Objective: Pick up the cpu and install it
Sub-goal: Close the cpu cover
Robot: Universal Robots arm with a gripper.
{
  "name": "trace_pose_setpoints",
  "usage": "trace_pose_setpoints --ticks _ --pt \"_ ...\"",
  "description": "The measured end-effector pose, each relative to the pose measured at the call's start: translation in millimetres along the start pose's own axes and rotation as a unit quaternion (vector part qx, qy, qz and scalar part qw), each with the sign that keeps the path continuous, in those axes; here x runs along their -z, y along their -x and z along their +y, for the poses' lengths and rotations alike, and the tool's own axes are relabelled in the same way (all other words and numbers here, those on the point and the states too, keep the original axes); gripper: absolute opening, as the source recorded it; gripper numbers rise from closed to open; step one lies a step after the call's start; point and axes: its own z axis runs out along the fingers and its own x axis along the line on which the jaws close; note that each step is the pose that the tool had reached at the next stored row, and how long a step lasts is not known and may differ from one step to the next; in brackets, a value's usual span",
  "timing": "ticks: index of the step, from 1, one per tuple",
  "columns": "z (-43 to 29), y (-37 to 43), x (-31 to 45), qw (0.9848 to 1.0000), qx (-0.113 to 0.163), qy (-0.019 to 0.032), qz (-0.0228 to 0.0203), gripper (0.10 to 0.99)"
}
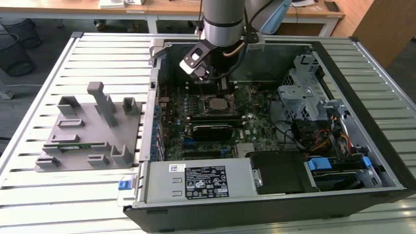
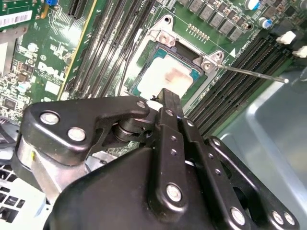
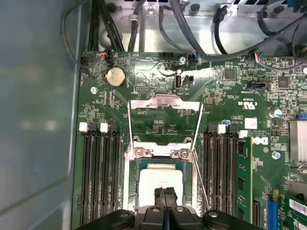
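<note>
Silvery cpu [image 3: 160,178] lies flat in its socket [image 3: 130,184], at 12 o'clock from the power supply [image 1: 201,181] in the exterior view. Gripper [image 3: 165,193] fingers are pressed together over it. Treat it as light, stiff, fragile; hold its edges only.

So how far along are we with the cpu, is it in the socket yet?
Looks seated: in the first wrist view the cpu lies flat in the socket. In hand: the gripper, fingers together, sits over one edge of it; whether it touches I cannot tell. Left: the metal retention frame stands open, not closed over the chip.
</note>
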Motion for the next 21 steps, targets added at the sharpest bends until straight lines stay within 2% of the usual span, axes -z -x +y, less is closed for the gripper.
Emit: trace_pose_setpoints --ticks 6,17,19,21 --pt "0.7 -0.1 11.0 1.0 0.0 0.0 0.0002 0.106" --pt "2.9 -0.5 43.3 1.0 0.0 0.0 0.0023 0.106" --pt "3.0 0.1 44.2 1.0 0.0 0.0 0.0025 0.106" --pt "2.9 4.1 44.2 1.0 0.0 -0.0002 0.0024 0.106"
